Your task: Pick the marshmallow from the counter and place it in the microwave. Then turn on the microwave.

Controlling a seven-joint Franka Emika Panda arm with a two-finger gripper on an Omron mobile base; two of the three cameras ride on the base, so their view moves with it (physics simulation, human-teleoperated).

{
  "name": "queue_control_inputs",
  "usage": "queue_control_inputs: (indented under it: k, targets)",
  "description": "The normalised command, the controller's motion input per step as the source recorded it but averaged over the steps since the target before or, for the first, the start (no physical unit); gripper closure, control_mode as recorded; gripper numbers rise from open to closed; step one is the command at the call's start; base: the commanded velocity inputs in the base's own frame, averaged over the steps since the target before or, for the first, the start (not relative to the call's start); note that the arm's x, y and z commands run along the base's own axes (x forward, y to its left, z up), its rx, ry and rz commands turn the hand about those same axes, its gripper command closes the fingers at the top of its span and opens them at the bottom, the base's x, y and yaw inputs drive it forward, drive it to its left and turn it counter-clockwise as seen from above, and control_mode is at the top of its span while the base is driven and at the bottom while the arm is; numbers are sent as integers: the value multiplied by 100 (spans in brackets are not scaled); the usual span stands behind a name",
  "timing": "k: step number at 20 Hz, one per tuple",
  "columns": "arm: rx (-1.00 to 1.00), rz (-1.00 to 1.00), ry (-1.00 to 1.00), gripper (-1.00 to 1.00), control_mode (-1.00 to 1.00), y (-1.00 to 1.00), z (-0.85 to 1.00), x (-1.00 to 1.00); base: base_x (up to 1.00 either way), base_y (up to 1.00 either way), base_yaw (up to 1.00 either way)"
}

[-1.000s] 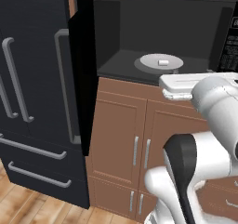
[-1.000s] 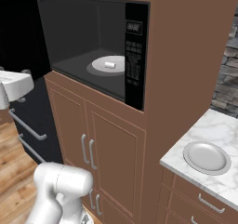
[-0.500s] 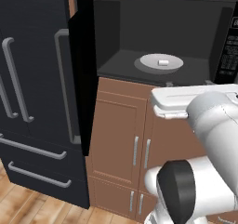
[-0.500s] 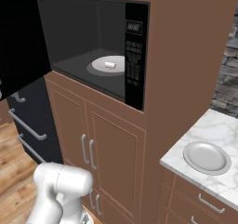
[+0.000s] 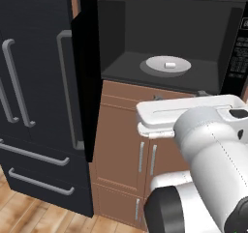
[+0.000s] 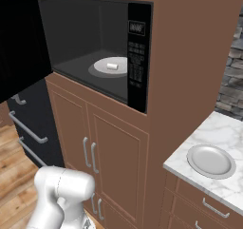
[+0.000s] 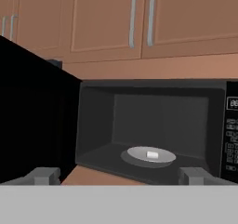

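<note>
The two-finger gripper stands spread wide and empty, its grey fingertips framing the large black built-in microwave, whose door hangs open. The tiny white marshmallow lies at the middle of the microwave's round grey turntable plate. The right base view adds the white marble counter, with a round white plate near its front edge; the left base view adds the black fridge. Compared with a second ago, the white arm sits lower and nearer the cameras.
</note>
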Motion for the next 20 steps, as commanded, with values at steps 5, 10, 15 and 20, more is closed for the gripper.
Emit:
queue_control_inputs:
  k: [5,10,15,20]
  targets:
    - [0,0,0,-100,-100,37,0,-18,0,0,0]
    - [0,0,0,-100,-100,30,0,-27,0,0,0]
    - [0,0,0,-100,-100,28,0,-30,0,0,0]
    - [0,0,0,-100,-100,32,0,-22,0,0,0]
